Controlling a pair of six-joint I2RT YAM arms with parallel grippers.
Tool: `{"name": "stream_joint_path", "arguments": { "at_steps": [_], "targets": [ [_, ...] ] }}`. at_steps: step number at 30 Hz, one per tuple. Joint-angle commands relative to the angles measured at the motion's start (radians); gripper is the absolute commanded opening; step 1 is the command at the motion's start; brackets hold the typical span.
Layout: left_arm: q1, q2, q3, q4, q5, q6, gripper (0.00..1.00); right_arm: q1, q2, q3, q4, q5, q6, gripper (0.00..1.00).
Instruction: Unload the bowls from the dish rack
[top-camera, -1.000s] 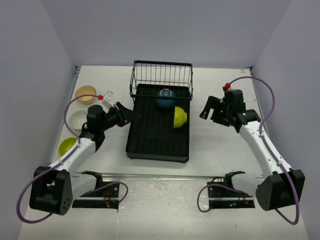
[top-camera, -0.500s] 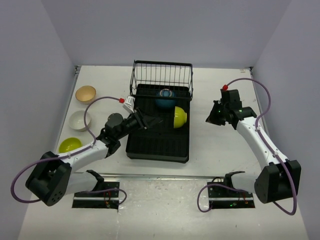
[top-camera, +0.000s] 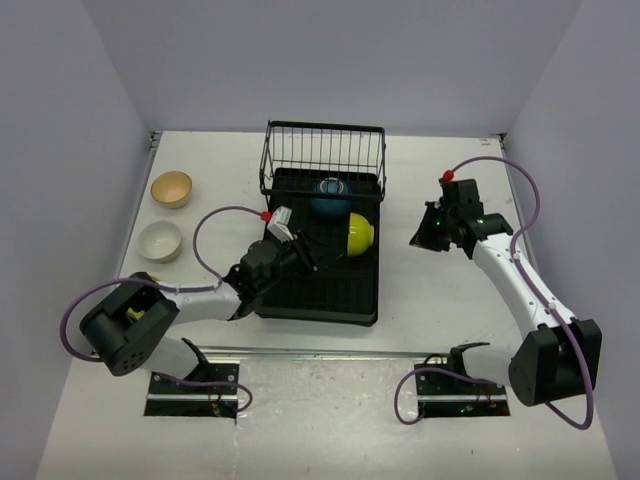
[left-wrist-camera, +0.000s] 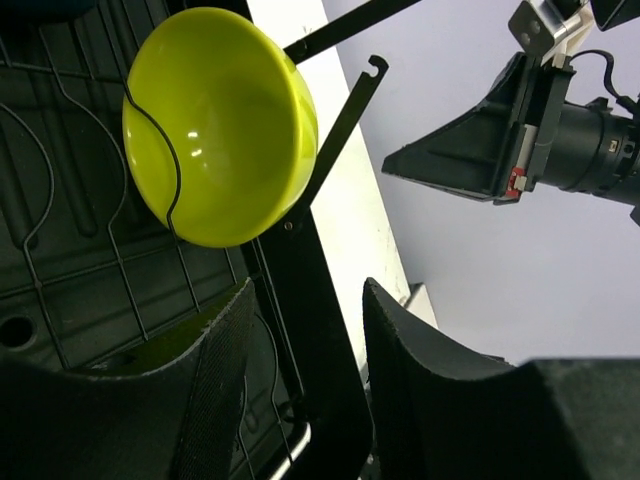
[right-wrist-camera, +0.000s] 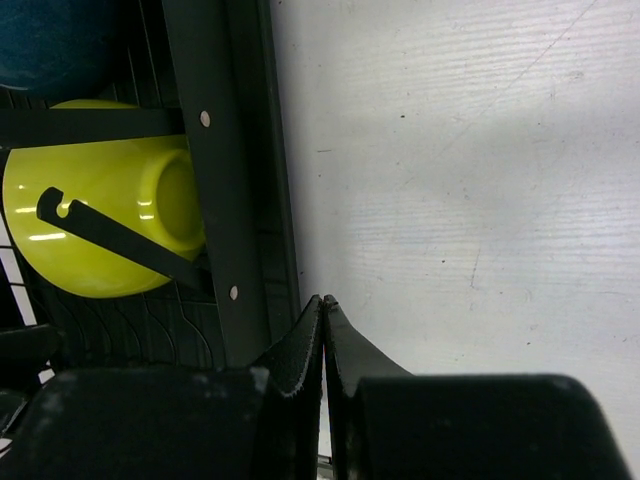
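The dish rack (top-camera: 330, 290) sits mid-frame on the table (top-camera: 420, 290), with a lime bowl (top-camera: 360, 233) on edge by its right rim and a dark blue bowl (top-camera: 329, 198) just above it. A tan bowl (top-camera: 171, 188) and a cream bowl (top-camera: 160, 240) stand at the left. The left pincer (top-camera: 308, 257) hovers over the rack, half open and empty, facing the lime bowl; the right pincer (top-camera: 420, 238) hangs just right of the rack, closed tight on nothing.
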Motion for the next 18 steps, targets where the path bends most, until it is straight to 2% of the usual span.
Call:
{"name": "stream_joint_path", "arguments": {
  "at_steps": [1, 14, 18],
  "targets": [
    [-0.011, 0.036, -0.019, 0.187, -0.092, 0.041, 0.48, 0.003, -0.007, 0.027, 0.005, -0.031, -0.022, 0.0],
    [-0.026, 0.278, 0.082, 0.38, -0.042, 0.037, 0.45, 0.002, -0.03, 0.014, 0.005, -0.045, -0.044, 0.0],
    [-0.026, 0.301, 0.102, 0.402, -0.031, 0.035, 0.45, 0.002, -0.037, 0.007, 0.003, -0.051, -0.044, 0.0]
  ]
}}
